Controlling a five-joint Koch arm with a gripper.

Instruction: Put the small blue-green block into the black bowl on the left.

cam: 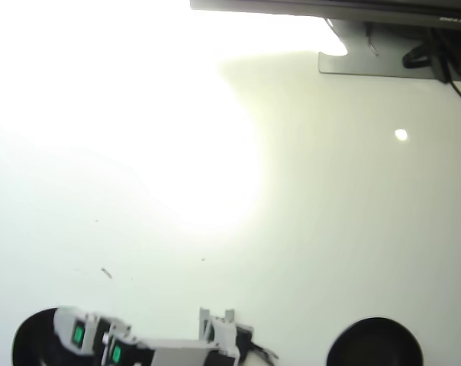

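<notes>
- The overhead view is badly washed out: glare (162, 114) whitens the table (330, 229) from 9 o'clock round to 12 o'clock, so anything lying there is hidden
- Two black bowls sit at the lower edge, one at about 7 o'clock (26, 341) and the other at about 5 o'clock (375, 343), well apart, each cut off by the frame
- The Koch arm (177, 352) enters at 6 o'clock and reaches toward 7 o'clock, its white far end, taken to be the gripper (70, 324), lying over the rim of the 7 o'clock bowl
- Claw state: I cannot tell; the jaws do not separate from the white housing, so whether they are wide, narrow or holding something is unclear
- Two small green patches (78, 334) show on the white parts of the arm near that bowl; they may be marks on the arm itself
- The small blue-green block cannot be picked out with any certainty, neither on the visible table nor in the 5 o'clock bowl, whose interior reads as plain dark
- Judged step: the arm stands at the target bowl, which suggests the delivery or release stage, though a carried block cannot be confirmed
- Next move, as a judgement: if the block is in the claw, the tip should be well inside the rim before the jaws part, then lift clear of the bowl wall
- A monitor stand (353, 61) with cables sits at 1 o'clock, far from the work
</notes>
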